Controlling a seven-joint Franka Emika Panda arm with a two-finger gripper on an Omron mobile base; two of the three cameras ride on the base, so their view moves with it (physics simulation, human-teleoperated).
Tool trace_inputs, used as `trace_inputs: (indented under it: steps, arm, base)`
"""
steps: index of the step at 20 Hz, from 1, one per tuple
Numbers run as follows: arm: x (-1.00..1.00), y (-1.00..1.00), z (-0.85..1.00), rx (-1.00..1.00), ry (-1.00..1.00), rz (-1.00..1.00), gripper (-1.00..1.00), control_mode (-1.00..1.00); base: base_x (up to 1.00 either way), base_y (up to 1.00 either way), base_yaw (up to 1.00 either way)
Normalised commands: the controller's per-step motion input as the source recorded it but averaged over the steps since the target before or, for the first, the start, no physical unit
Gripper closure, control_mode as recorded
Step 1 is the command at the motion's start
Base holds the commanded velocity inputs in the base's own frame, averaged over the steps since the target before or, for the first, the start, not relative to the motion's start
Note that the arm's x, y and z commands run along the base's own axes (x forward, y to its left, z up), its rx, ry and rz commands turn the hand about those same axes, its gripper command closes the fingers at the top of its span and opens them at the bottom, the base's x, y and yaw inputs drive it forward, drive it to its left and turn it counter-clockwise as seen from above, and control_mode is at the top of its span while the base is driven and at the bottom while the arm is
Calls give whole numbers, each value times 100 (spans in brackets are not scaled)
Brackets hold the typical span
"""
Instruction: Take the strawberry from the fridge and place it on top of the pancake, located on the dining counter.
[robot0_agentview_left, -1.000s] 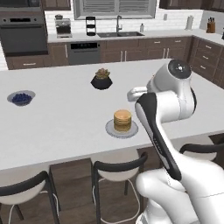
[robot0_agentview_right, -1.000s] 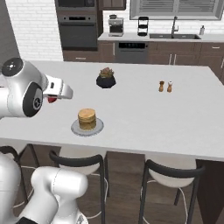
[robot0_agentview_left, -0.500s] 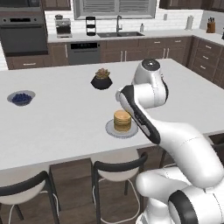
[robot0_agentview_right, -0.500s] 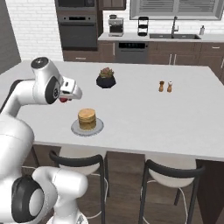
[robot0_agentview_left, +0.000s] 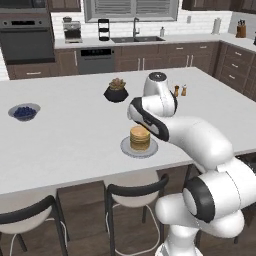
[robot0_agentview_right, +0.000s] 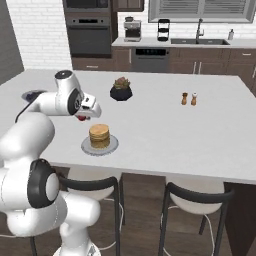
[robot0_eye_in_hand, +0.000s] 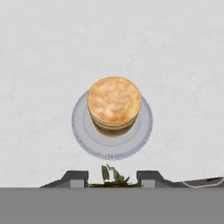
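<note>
In the left base view the arm has swung in from the right edge of the table within the last second and now bends over the middle of it, its wrist just above and behind the pancake on its plate; the jaws themselves are hidden behind the wrist here, so the carry looks nearly done and only the final lowering seems left. Well off to the left of the jaws sits a bowl of blueberries, and beyond them a dark pot with a plant and two small shakers. In the right base view the gripper shows from the side, and a dark-red spot beneath it is the strawberry, held up and to the left of the pancake stack, not yet over it and clear of the table. The hand view adds what neither base view gives: looking down past the jaws, the pancake lies ahead of them rather than straight below, and green strawberry leaves poke up between the two fingertips, so the jaws are pinching the fruit.
</note>
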Motion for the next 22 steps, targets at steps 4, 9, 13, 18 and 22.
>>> trace_inputs:
  steps: [4, 9, 13, 18, 22]
  arm:
    - [2, -7, -32, 2, 5, 0, 100, -100]
    - [21, -9, -41, 2, 10, 0, 100, -100]
    - [37, 0, -42, 0, 12, 0, 100, -100]
    - [30, 0, -12, 0, 2, 0, 100, -100]
    - [46, -1, -29, 0, 4, -1, 100, -100]
  base:
    - [0, 0, 0]
    - [0, 0, 0]
    - [0, 0, 0]
    - [0, 0, 0]
    - [0, 0, 0]
